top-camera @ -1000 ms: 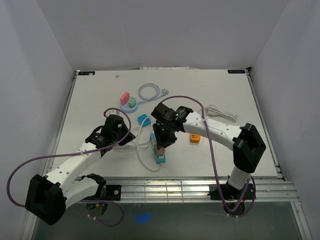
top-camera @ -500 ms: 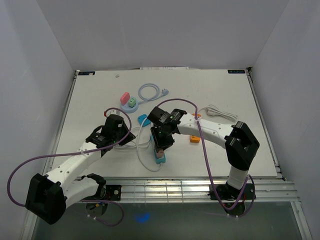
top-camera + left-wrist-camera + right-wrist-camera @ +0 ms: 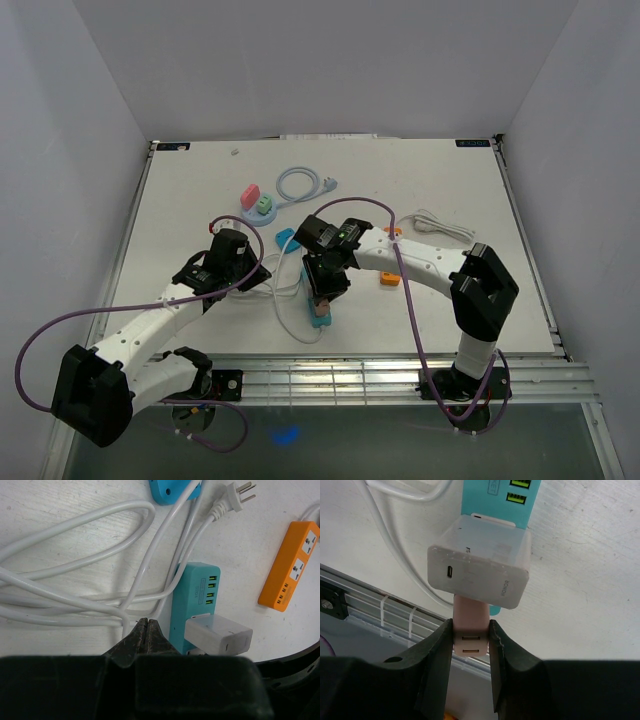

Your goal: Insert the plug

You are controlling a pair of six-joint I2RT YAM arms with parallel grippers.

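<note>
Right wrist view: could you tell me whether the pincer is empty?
No, the right pincer is clamped on a pink plug next to the white charger.

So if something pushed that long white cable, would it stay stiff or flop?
Probably floppy: the white cable lies in loose, overlapping loops. A push would likely shift just one loop, not the whole length. It might snag, since strands run against the teal power strip.

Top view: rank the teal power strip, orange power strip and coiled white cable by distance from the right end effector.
1. Teal power strip, directly below the right end effector.
2. Orange power strip, to its right.
3. Coiled white cable, far back.
</note>
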